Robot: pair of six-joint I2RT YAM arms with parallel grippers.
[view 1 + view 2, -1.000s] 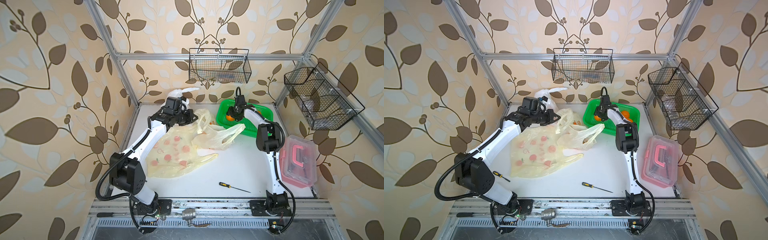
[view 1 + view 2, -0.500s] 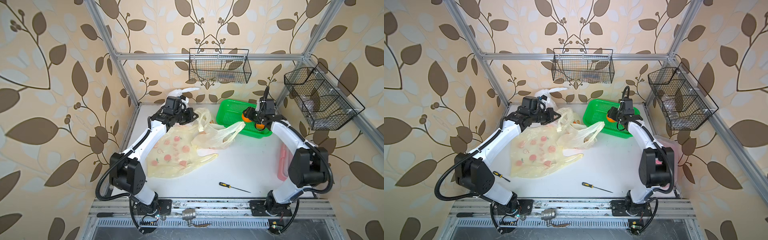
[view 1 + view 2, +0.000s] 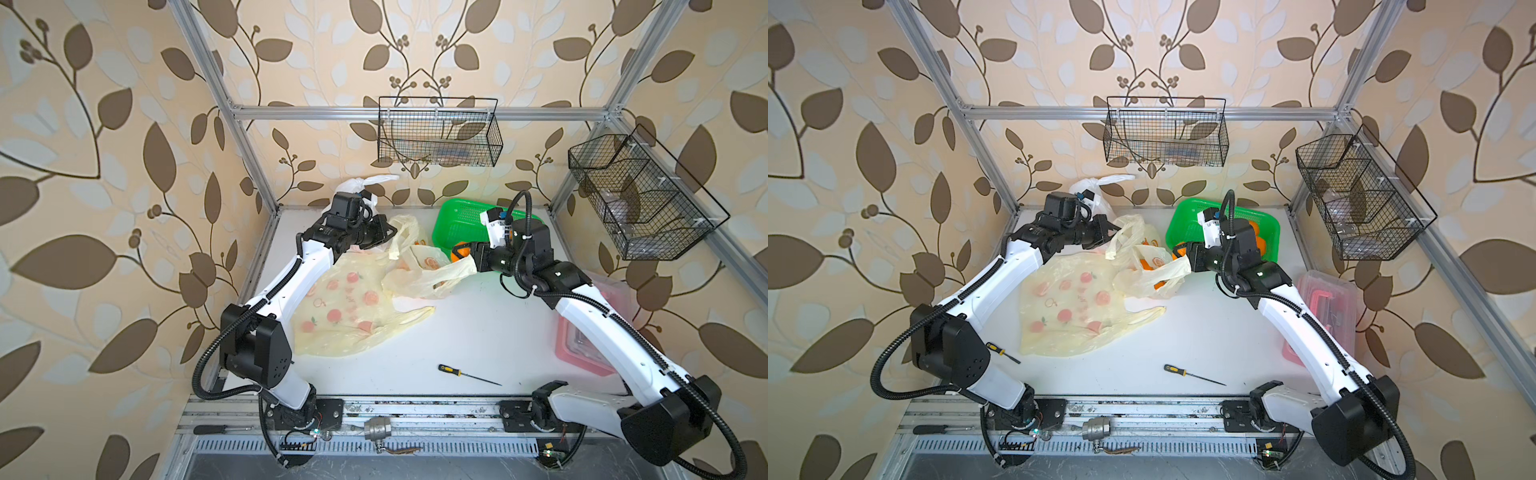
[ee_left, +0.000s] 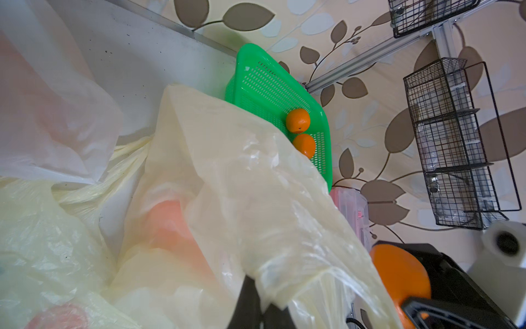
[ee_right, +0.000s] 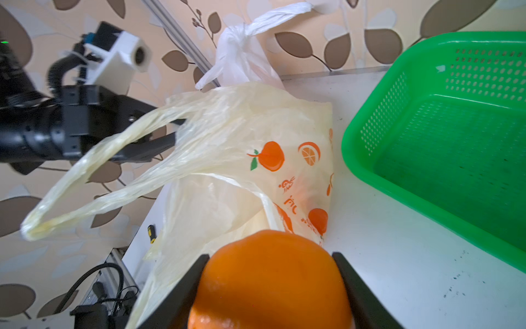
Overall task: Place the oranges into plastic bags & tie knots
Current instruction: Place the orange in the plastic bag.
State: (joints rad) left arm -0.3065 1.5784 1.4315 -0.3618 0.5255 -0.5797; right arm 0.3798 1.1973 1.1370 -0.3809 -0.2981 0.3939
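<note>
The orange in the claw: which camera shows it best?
Right wrist view: the orange fills the foreground between the right gripper's fingers. Both top views show a sliver; the left wrist view, a blurred part.

Twin overhead views looking down, close wrist views sharing yellow bag (image 5: 242, 128)

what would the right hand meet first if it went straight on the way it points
The right hand would probably meet the yellow printed bag first, just past its orange; depth unclear.
</note>
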